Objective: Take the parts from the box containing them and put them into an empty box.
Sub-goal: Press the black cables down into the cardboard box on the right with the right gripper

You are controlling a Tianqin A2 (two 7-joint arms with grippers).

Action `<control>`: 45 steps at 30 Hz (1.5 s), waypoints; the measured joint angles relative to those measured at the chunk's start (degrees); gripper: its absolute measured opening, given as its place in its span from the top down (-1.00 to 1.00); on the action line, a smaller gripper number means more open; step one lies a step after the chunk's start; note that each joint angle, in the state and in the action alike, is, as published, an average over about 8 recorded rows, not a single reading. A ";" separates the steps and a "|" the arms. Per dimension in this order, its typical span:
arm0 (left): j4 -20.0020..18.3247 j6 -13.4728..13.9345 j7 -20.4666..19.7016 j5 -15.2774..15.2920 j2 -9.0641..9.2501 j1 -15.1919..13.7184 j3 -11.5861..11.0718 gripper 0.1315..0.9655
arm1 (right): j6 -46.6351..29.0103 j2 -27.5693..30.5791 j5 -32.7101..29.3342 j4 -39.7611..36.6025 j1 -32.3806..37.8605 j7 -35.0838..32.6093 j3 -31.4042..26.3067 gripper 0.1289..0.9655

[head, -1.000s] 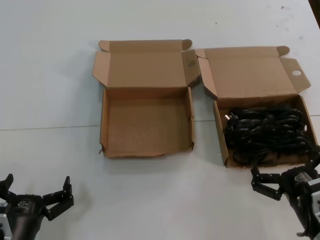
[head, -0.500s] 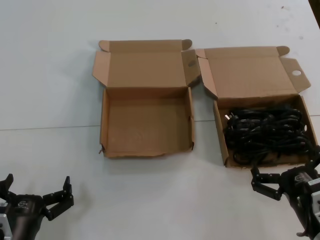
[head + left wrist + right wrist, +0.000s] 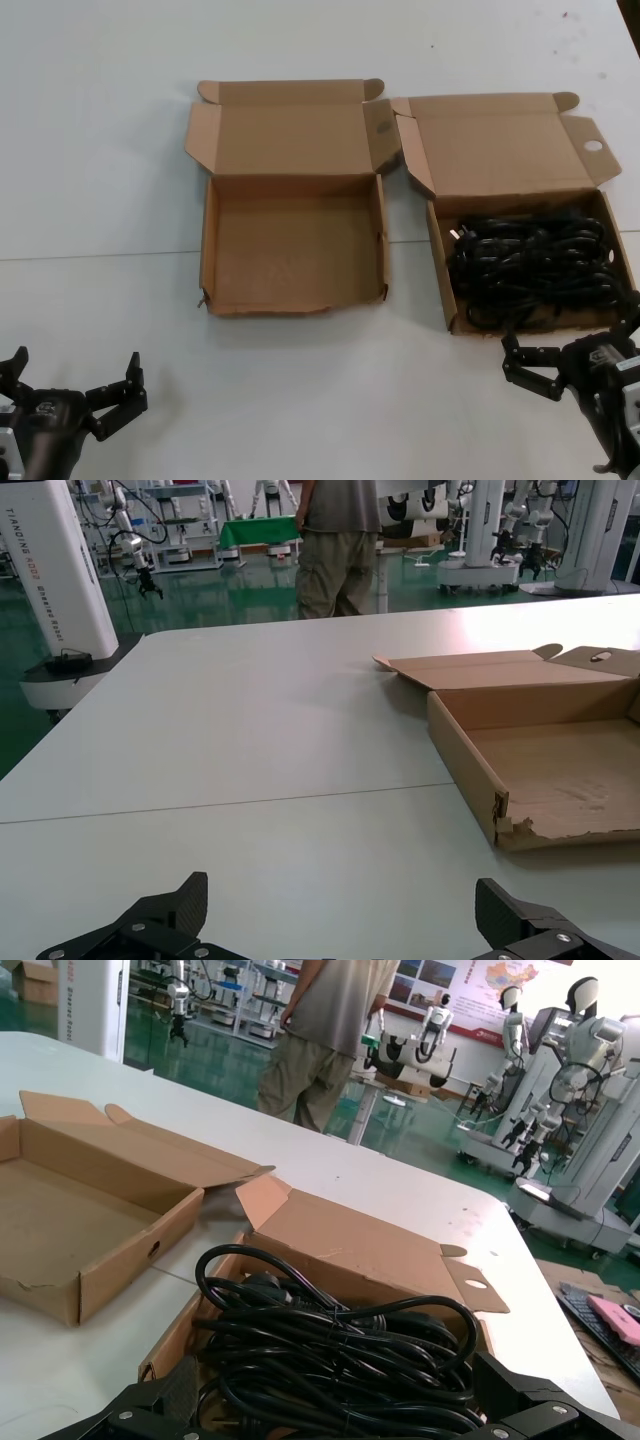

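Note:
The parts, black coiled power cords (image 3: 535, 265), lie tangled in the right-hand cardboard box (image 3: 439, 262), whose lid flap has a round hole (image 3: 594, 146). Left of it stands the empty box (image 3: 295, 245), lid folded back, front edge ragged. My right gripper (image 3: 570, 330) is open just in front of the cord box's near wall. In the right wrist view the cords (image 3: 340, 1335) lie just beyond the open right gripper (image 3: 338, 1380), with nothing between the fingers. My left gripper (image 3: 75, 365) is open over bare table at the near left; the left wrist view shows the left gripper (image 3: 345, 910) holding nothing.
A seam (image 3: 100, 256) runs across the white table (image 3: 300, 400). The left wrist view shows the empty box's torn corner (image 3: 505, 825) off to one side. A person (image 3: 330, 1030) and other robots (image 3: 585, 1090) stand beyond the table's far edge.

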 joint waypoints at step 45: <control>0.00 0.00 0.00 0.00 0.00 0.00 0.00 0.53 | -0.99 -0.81 -0.01 0.32 -0.56 0.00 1.64 -1.00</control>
